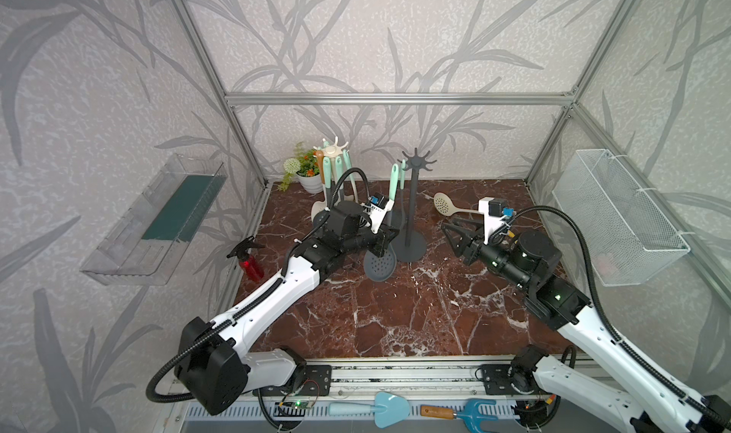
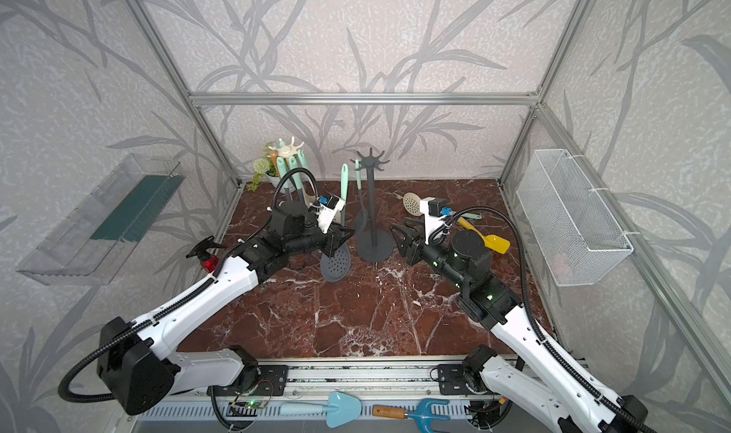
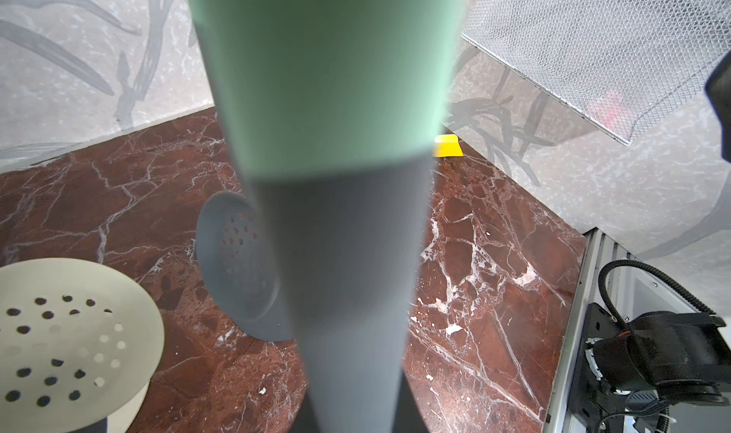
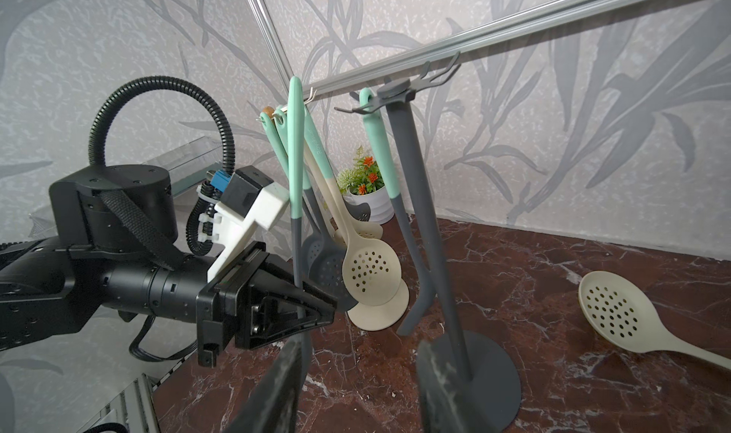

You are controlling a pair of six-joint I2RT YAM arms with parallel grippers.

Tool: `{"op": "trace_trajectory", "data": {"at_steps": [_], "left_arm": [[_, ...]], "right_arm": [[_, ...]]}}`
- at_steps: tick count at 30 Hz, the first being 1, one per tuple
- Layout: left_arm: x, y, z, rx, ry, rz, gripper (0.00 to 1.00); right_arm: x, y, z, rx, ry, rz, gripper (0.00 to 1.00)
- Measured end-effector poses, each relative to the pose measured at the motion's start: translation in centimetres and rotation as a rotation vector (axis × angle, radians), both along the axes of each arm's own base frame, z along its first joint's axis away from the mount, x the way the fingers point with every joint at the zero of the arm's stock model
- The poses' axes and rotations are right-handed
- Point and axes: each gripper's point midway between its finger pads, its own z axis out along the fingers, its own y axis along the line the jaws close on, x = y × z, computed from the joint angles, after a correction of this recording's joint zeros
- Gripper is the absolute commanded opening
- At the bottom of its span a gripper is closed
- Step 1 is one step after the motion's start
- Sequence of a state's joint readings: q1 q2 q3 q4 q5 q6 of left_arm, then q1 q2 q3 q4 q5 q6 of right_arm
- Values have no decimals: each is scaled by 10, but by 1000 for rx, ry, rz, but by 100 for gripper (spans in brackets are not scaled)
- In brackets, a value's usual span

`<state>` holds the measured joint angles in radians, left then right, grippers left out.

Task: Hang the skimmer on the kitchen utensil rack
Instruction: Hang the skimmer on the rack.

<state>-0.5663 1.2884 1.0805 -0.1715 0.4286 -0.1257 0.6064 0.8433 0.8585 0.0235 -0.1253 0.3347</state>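
nearest the front, the left hand (image 4: 316,310) is pinching the skimmer (image 1: 379,264) by the grey lower part of its shaft. it is holding it nearly upright, head down, just beside the rack (image 1: 413,213) on the side towards the left arm. the right hand (image 1: 451,237) is hovering spread and empty near the rack's upper pole, on the opposite side.

step in hand, as judged: bringing the handle's end up to a prong.
- the left hand should be raising the skimmer until the loop at the handle's end is clearing a free prong.
- it should then be carrying the loop over that prong and lowering it before letting go.
- one prong is already carrying another utensil (image 4: 380,150), so a free neighbouring prong is looking like the better aim.
- the rack is standing on a thin pole, so a sideways knock could be tipping it. the right hand is sitting too high to steady the foot.

the skimmer is showing a dark grey round head pierced with holes, hanging low over the counter (image 1: 395,324). whether the head is touching the counter cannot be told. the lower shaft is grey. the upper handle is mint green, seemingly ending in a slim loop.

further back, a cream skimmer (image 1: 443,203) is lying flat on the counter. a cream rack (image 1: 330,150) is standing loaded near the rear wall.
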Motion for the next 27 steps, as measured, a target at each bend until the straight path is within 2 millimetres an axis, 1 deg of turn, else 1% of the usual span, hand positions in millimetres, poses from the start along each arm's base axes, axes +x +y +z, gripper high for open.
{"op": "trace_trajectory", "data": {"at_steps": [5, 10, 17, 22, 27], "left_arm": [[4, -7, 1, -13, 22, -36, 0], [3, -13, -7, -6, 64, -67, 0], [1, -14, -13, 3, 87, -77, 0], [2, -14, -21, 21, 104, -79, 0], [3, -14, -20, 39, 105, -78, 0]], "right_arm": [[3, -3, -2, -3, 4, -13, 48], [5, -3, -4, -5, 9, -12, 48], [6, -4, -4, -5, 9, -15, 48], [6, -4, -4, -4, 9, -12, 48], [6, -3, -5, 0, 10, -11, 48]]}}
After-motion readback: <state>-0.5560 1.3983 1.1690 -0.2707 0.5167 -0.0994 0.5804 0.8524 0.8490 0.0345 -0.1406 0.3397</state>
